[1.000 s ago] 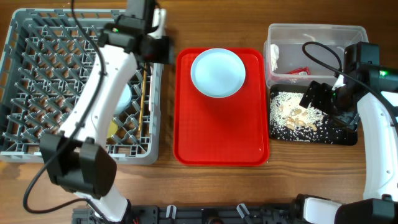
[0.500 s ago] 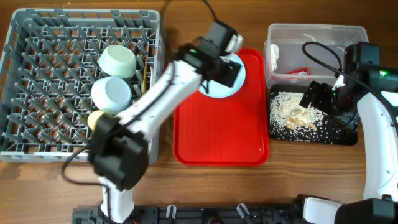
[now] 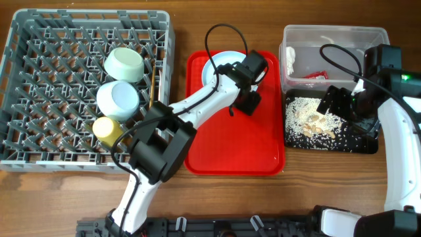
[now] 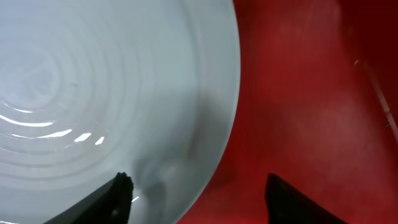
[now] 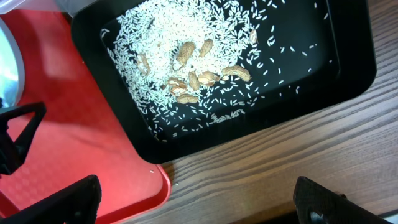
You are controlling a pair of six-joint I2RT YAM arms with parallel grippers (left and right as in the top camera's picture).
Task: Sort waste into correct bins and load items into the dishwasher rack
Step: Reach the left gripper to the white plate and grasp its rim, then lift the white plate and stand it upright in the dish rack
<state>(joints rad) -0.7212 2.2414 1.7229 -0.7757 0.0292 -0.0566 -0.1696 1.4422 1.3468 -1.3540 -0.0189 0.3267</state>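
The left gripper (image 4: pixel 198 198), jaws spread, straddles the rim of the pale blue round plate (image 4: pixel 93 93). The right gripper (image 5: pixel 194 202), likewise spread, hangs over the shallow black rectangular tray (image 5: pixel 333 59).

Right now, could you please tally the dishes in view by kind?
Pale blue-green round bowls, in the grey pegged plastic rack: 2
Small yellow cup, in the rack: 1
Pale blue round plate, on the red tray: 1
Total: 4

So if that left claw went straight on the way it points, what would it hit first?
Probably the rim of the pale blue round plate: the open left gripper straddles it, one finger over the plate, the other over the red plastic tray. How far off is unclear.
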